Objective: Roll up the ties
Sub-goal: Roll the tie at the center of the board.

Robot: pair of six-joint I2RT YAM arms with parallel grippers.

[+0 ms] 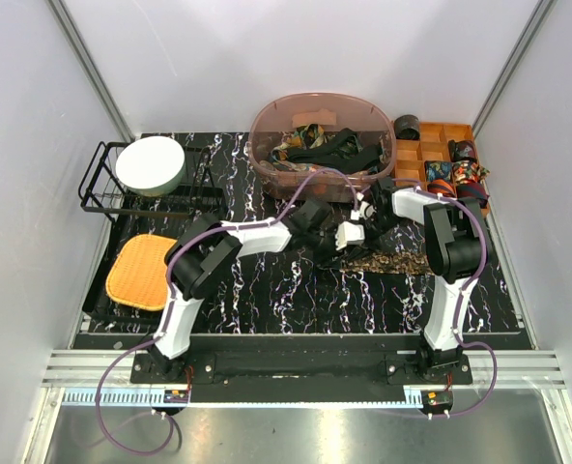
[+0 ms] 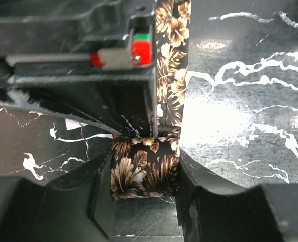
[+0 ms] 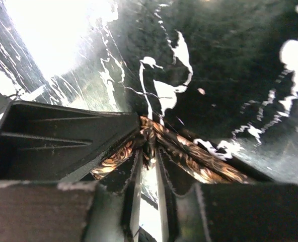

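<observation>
Out on the black marble table (image 2: 249, 126), the brown floral tie (image 2: 148, 176) has one end wound into a short, fat roll. That roll sits squarely between the fingers of the left gripper (image 2: 145, 164), which press against its two sides, clamped on it. From the top of the roll, the rest of the tie runs away flat across the table, passing right beside the dark body of the other arm. The right gripper (image 3: 149, 148) is down at the table too, its jaws only a thin slit apart, with tie cloth bunched at the very tips. I cannot tell whether they grip it.
</observation>
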